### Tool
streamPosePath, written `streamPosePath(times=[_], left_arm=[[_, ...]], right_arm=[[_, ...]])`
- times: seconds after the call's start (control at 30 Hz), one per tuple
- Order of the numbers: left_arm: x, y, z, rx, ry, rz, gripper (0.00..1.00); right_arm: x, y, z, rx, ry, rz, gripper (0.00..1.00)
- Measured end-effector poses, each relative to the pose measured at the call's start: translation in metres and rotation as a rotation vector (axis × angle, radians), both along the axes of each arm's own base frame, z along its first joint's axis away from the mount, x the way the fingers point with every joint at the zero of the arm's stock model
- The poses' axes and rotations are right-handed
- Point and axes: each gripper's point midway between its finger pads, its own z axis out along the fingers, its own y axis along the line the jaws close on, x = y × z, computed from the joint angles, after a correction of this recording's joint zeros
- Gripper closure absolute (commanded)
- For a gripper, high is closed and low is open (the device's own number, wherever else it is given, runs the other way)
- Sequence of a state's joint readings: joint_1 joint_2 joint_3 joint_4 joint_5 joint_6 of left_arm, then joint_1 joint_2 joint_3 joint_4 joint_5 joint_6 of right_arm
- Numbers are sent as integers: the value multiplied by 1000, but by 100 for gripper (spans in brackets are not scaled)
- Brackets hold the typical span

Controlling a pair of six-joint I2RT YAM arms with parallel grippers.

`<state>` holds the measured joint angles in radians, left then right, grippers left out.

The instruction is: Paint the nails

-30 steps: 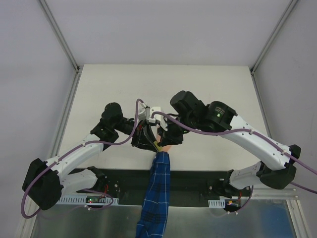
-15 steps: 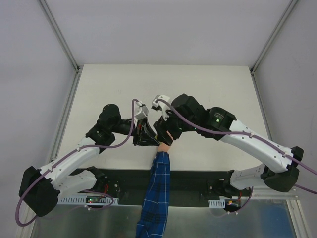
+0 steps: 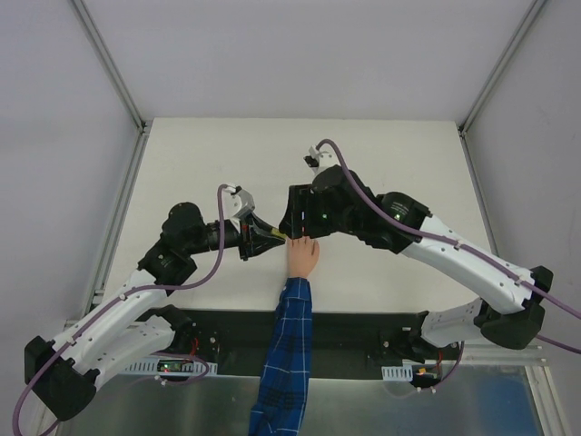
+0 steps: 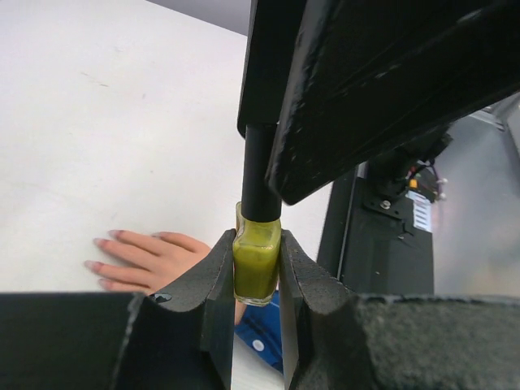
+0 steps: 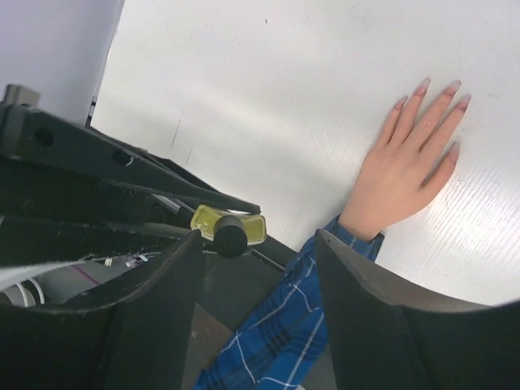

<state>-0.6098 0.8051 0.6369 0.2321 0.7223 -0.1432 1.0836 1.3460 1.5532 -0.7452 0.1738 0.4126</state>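
Observation:
A peach mannequin hand (image 3: 303,257) lies flat on the table, its blue plaid sleeve (image 3: 285,354) running to the near edge. The nails (image 5: 423,84) are pale pink; in the left wrist view the nails (image 4: 101,243) show at the lower left. My left gripper (image 3: 274,238) is shut on a small yellow-green polish bottle (image 4: 256,265) with a tall black cap (image 4: 258,179), just left of the hand. My right gripper (image 3: 292,218) hangs open over the fingertips. Its fingers (image 4: 382,81) straddle the cap (image 5: 231,236) without pinching it.
White table (image 3: 390,163) with metal frame rails along both sides and grey walls behind. A black base strip (image 3: 354,331) with both arm mounts runs along the near edge, under the sleeve. Purple cables trail from both arms.
My right gripper has opened and swung up toward the far side, uncovering the hand. The left gripper moved toward the far side with the bottle and stays shut on it.

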Motion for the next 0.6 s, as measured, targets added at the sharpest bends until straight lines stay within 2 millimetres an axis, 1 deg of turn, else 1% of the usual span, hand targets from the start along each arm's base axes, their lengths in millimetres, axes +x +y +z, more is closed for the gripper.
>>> streamPosePath(times=[0.03, 0.1, 0.13, 0.17, 0.33, 0.53, 0.6], left_arm=[[2, 1, 0, 0, -9, 16, 100], [6, 4, 0, 3, -21, 45, 100], [8, 4, -1, 7, -25, 55, 100], [9, 5, -1, 10, -26, 61, 100], [15, 7, -4, 19, -33, 97, 100], [15, 9, -8, 35, -30, 103, 100], [15, 9, -8, 38, -31, 103, 100]], right_arm=[[2, 3, -3, -2, 10, -12, 45], [5, 6, -8, -9, 24, -31, 47], [6, 7, -10, -11, 28, -40, 51], [8, 9, -11, -10, 29, -47, 52], [11, 15, -7, 5, 32, -54, 57], [12, 22, -7, 18, 33, -45, 59], [12, 25, -7, 28, 35, -37, 65]])
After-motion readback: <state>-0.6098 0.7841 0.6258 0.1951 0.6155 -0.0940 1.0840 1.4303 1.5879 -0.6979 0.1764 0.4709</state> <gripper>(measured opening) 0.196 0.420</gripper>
